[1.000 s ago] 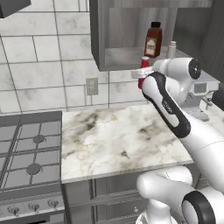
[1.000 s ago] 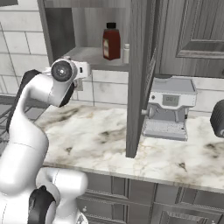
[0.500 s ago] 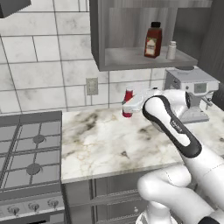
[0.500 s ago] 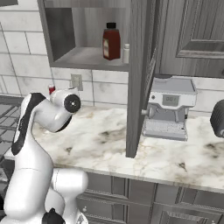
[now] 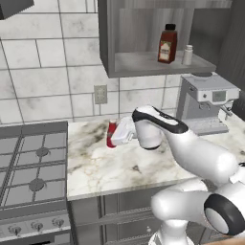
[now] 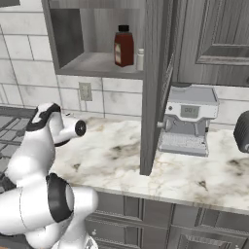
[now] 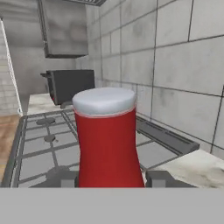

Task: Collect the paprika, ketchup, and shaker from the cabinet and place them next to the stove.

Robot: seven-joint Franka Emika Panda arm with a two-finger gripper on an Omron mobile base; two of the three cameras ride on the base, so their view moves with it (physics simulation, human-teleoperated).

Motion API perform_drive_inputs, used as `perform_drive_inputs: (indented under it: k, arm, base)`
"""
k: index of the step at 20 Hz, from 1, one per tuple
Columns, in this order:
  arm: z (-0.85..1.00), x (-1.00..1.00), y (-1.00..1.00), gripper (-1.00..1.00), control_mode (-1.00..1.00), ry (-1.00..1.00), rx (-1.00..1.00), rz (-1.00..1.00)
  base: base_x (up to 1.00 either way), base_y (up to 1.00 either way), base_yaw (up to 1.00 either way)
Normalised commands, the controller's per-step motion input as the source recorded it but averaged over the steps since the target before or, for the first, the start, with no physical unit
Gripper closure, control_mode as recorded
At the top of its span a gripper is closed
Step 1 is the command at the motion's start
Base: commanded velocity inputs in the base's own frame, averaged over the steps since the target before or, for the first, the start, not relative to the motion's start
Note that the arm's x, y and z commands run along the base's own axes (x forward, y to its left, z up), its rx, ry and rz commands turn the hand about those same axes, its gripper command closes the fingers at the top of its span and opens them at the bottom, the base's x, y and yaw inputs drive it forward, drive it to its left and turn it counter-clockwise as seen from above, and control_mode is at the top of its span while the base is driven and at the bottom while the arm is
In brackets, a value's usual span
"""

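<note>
My gripper (image 5: 117, 137) is shut on the ketchup (image 5: 111, 134), a small bright red bottle, low over the marble counter (image 5: 139, 165) just right of the stove (image 5: 33, 167). Whether the bottle touches the counter I cannot tell. In the hand view the ketchup (image 7: 107, 140) stands between my two fingertips (image 7: 68, 178), with the stove (image 7: 48, 140) grates behind it. The paprika (image 5: 167, 44) and the small pale shaker (image 5: 188, 55) stand side by side on the shelf of the cabinet (image 5: 143, 64). From the right base view the paprika (image 6: 124, 46) and shaker (image 6: 140, 59) show on the same shelf.
A grey coffee machine (image 5: 206, 103) stands on the counter at the right, under the cabinet. A wall outlet (image 5: 100, 94) sits on the tiled wall behind the bottle. A dark toaster-like box (image 7: 70, 85) stands beyond the stove.
The arm has swung down and to the left from the cabinet, carrying the ketchup to the counter beside the stove. The paprika and shaker have stayed on the shelf.
</note>
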Motion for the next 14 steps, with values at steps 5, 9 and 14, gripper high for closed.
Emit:
perform_drive_inputs:
  k: [5,9,14]
  arm:
    - [-0.61,0.63,0.57,1.0,-1.0,0.08,0.0,0.15]
    - [-0.33,0.4,0.58,1.0,-1.0,0.06,0.0,0.03]
    - [-0.13,0.28,0.61,1.0,-1.0,0.01,-0.04,0.0]
  base:
    - [0.0,0.0,0.0]
    - [0.0,0.0,0.0]
    - [0.0,0.0,0.0]
